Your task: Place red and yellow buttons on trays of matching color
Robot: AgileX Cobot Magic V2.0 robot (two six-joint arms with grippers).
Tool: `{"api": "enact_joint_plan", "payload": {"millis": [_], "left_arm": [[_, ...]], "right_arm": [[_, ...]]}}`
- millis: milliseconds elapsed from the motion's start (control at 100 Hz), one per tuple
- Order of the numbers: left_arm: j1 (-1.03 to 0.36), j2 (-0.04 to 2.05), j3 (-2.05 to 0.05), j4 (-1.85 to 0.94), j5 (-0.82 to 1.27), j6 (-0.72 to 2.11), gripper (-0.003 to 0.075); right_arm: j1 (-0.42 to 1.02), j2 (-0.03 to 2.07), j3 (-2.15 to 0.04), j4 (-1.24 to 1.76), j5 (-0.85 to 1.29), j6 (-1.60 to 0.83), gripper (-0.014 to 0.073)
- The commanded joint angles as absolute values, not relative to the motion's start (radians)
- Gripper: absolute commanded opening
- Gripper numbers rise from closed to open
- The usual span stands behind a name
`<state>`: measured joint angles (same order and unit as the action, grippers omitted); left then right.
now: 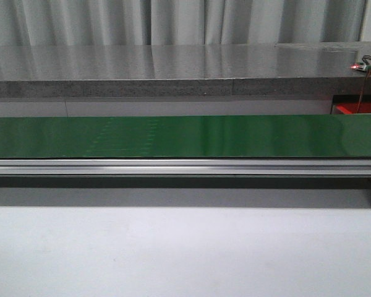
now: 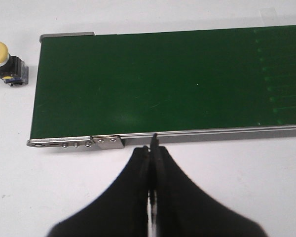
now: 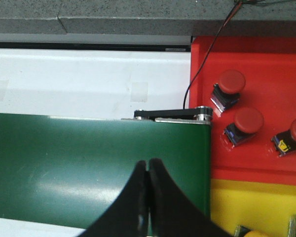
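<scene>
My left gripper [image 2: 152,148] is shut and empty, hovering just off the near rail of the green conveyor belt [image 2: 163,84]. A yellow button [image 2: 5,61] lies on the white table beyond the belt's end, apart from the gripper. My right gripper [image 3: 148,165] is shut with nothing in it, above the belt [image 3: 89,163] near its other end. Beside that end sits the red tray [image 3: 266,64] with three red buttons [image 3: 229,86] [image 3: 245,124] [image 3: 295,136]. The yellow tray [image 3: 256,202] adjoins it, with a yellow button [image 3: 254,232] partly in view at its edge. The front view shows a corner of the red tray [image 1: 352,109].
The green belt [image 1: 185,136] spans the front view on an aluminium frame [image 1: 185,167]. A grey stone ledge [image 1: 173,68] runs behind it. A thin wire [image 3: 207,54] crosses the red tray's edge. White table [image 1: 185,253] lies in front of the conveyor.
</scene>
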<state>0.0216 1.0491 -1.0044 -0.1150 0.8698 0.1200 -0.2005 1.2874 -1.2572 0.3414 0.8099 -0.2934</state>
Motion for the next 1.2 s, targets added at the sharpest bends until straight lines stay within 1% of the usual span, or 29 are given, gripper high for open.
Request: {"api": "enact_joint_plan", "payload": {"millis": [0, 100, 220, 350, 550, 670, 940, 990, 1060, 1130, 1190], "left_arm": [[0.014, 1.035, -1.028, -0.121, 0.813, 0.12, -0.0019], [0.014, 1.035, -1.028, -0.121, 0.798, 0.12, -0.002], [0.014, 1.035, -1.028, -0.128, 0.795, 0.12, -0.0019], [0.014, 1.035, -1.028, -0.148, 0.803, 0.12, -0.002], [0.014, 1.035, -1.028, -0.167, 0.801, 0.12, -0.002], [0.016, 1.033, -1.03, -0.167, 0.782, 0.114, -0.002], [0.109, 1.033, -1.032, -0.157, 0.774, 0.088, -0.0013], [0.135, 1.033, -1.032, -0.149, 0.763, 0.088, 0.0008], [0.174, 1.033, -1.032, -0.148, 0.753, 0.088, 0.0071], [0.207, 1.033, -1.032, -0.145, 0.753, 0.096, 0.0171], [0.23, 1.033, -1.032, -0.143, 0.748, 0.096, 0.0289]], "right_arm": [[-0.203, 1.179, -1.174, 0.365, 0.687, -0.339, -0.0073], [-0.203, 1.115, -1.067, 0.365, 0.646, -0.356, -0.0073], [-0.198, 1.081, -0.991, 0.365, 0.61, -0.367, -0.0073], [-0.148, 1.032, -0.927, 0.365, 0.564, -0.377, -0.0073], [-0.072, 0.994, -0.887, 0.365, 0.549, -0.382, -0.0073], [-0.054, 0.994, -0.885, 0.365, 0.571, -0.382, -0.0073], [-0.054, 0.994, -0.885, 0.365, 0.57, -0.382, -0.0073], [-0.054, 0.994, -0.885, 0.365, 0.57, -0.382, -0.0073], [-0.054, 0.994, -0.885, 0.365, 0.57, -0.382, -0.0073], [-0.054, 0.994, -0.885, 0.365, 0.57, -0.382, -0.0073], [-0.054, 0.994, -0.885, 0.365, 0.57, -0.382, -0.0073]]}}
